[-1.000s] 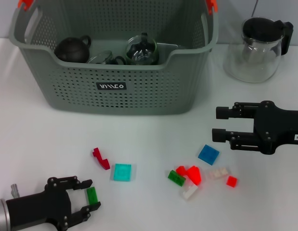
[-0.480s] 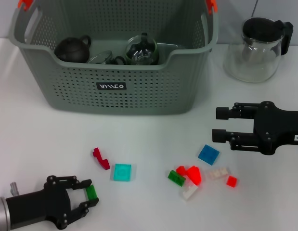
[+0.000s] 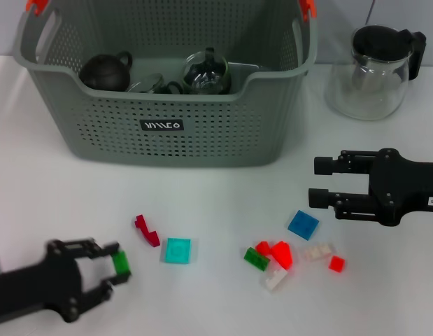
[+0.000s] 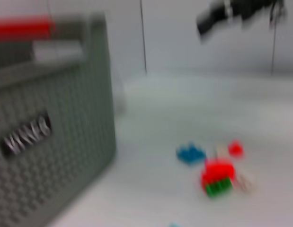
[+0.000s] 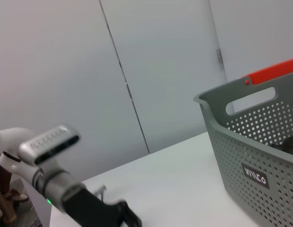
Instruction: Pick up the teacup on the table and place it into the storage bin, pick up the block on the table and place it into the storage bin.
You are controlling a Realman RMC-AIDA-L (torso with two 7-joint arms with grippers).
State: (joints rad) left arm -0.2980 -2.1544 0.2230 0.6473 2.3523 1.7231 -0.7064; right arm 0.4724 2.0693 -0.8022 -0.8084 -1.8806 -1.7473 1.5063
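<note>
storage bin (image 3: 167, 91) at back, jug (image 3: 373, 70) to its right, blocks (image 3: 286, 248) in front

White table (image 3: 55, 182) fills work area. Pale grey panelled wall (image 5: 66, 71) behind, dark vertical seam (image 5: 125, 80) running full height. Lighting even, diffuse.

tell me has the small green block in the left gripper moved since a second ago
Yes. The small green block, pinched in the left gripper, has shifted up and left in the head view, toward the grey-green perforated storage bin; the turquoise square tile stays put.
</note>
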